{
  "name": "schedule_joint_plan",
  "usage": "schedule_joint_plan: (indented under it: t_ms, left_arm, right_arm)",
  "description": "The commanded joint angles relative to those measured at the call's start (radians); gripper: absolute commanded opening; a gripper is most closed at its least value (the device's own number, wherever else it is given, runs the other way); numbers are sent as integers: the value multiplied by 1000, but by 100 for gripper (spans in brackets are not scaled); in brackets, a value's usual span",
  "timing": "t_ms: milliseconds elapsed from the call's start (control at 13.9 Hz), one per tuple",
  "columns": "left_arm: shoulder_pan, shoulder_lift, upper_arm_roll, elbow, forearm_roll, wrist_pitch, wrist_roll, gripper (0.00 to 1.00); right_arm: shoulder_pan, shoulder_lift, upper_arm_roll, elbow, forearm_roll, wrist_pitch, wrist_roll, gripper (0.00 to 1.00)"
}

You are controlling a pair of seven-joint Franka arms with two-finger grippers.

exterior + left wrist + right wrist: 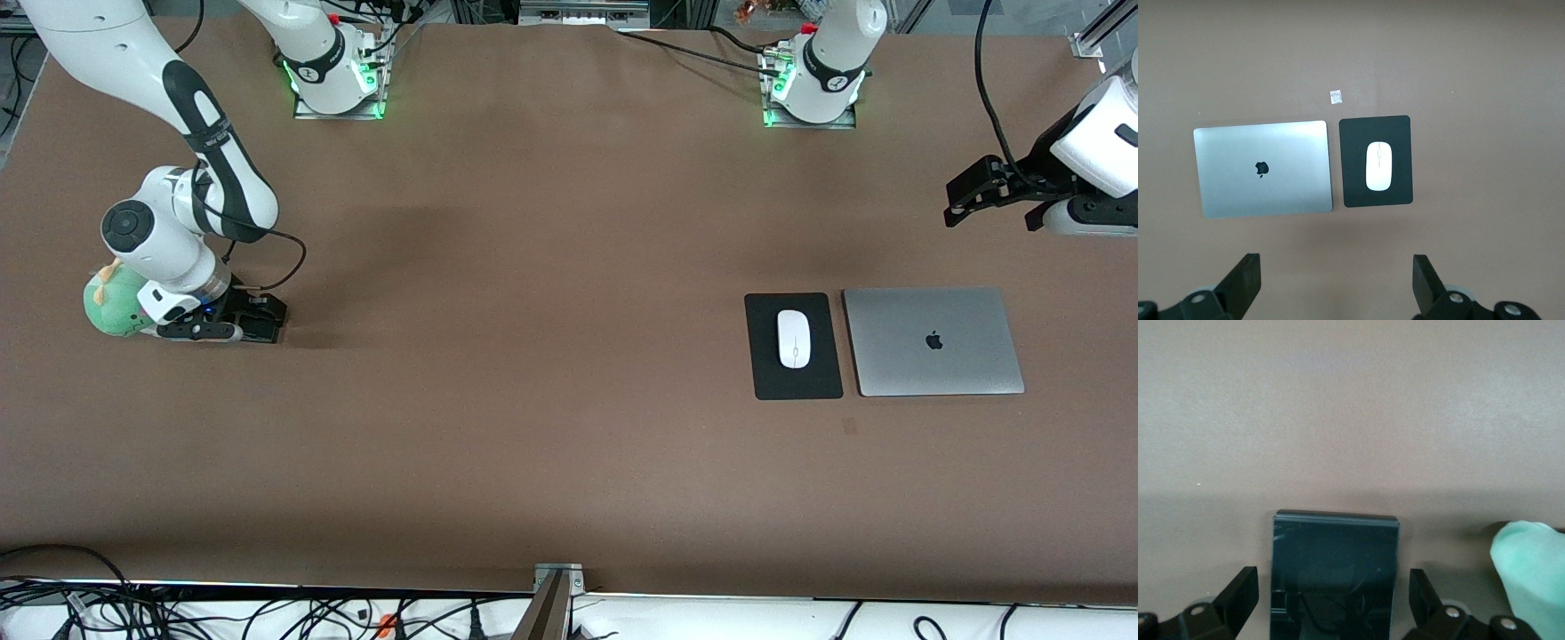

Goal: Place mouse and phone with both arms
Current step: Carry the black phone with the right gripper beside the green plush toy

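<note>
Looking at this, the mouse is sorted, sitting on the black mouse pad just beside the closed laptop, toward the left arm's end of the table. The left gripper hangs up over that end with its fingers spread wide and nothing in them, seems to be waiting. The right gripper is down low by the table edge at the right arm's end, fingers wide with the phone sitting between them, not clamped as far as I can tell. A green plush toy is right beside it, so my worry is the wrist bumping it, or that glossy phone slipping if the pinch lands off-center.
</note>
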Motion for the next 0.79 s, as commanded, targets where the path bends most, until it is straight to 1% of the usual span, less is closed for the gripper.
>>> schedule_joint_plan:
  t_ms: [0, 144, 288, 720]
  left_arm:
    - [-7, 6, 6, 13, -7, -6, 21, 100]
    - [-7, 7, 6, 16, -7, -6, 21, 100]
    - [-7, 7, 6, 16, -9, -6, 21, 100]
    - [-7, 7, 6, 16, -7, -6, 21, 100]
  right_arm:
    - [-15, -83, 16, -3, 18, -55, -30, 100]
    - [-15, -126, 21, 5, 18, -104, -27, 100]
    - [-15, -171, 22, 52, 19, -210, -25, 100]
    - [-12, -298, 22, 299, 19, -665, -15, 100]
